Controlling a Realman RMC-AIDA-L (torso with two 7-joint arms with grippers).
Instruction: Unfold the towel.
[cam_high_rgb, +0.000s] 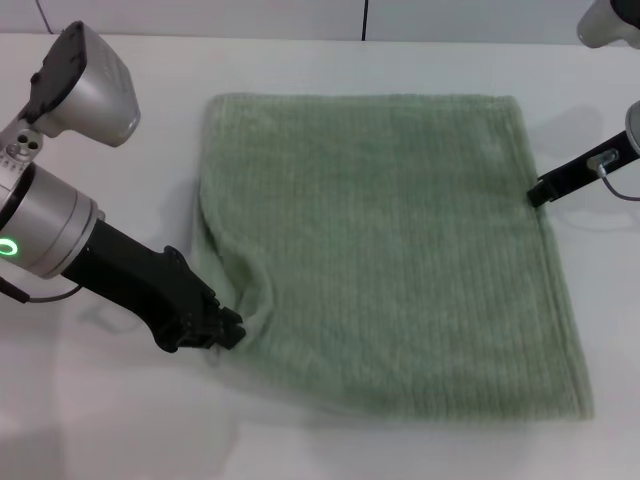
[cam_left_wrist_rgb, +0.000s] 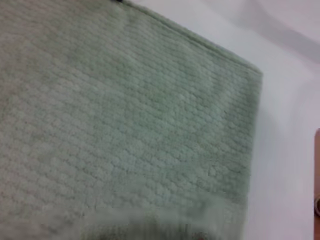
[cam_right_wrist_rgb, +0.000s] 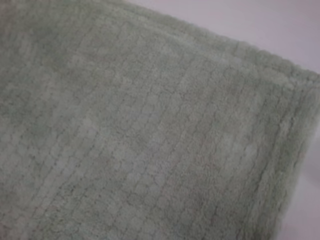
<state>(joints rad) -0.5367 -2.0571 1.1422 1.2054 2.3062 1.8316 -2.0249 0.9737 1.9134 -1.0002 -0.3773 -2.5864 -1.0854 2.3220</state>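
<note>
Head view: the towel (cam_high_rgb: 385, 250) was found spread nearly flat on the white table (cam_high_rgb: 100, 420), filling the centre of the frame as one broad sheet. Its 12 and 3 o'clock edges lay straight; the 6 o'clock edge curved up towards the left gripper. At about 8 o'clock the edge was bunched and creased where the left gripper (cam_high_rgb: 225, 328) was closed on the cloth. The right gripper (cam_high_rgb: 538, 190) was seen at the towel's 3 o'clock edge, low to the table; whether its fingers were open or closed could not be told.

Left wrist view: ribbed green cloth filled most of the frame, with one hemmed corner lying flat against bare table. No fingers were shown.

Right wrist view: another hemmed corner was seen, flat and single-layered so far as could be judged.

The unfolding was judged almost complete; only the gathered left edge remained to be smoothed and released.
</note>
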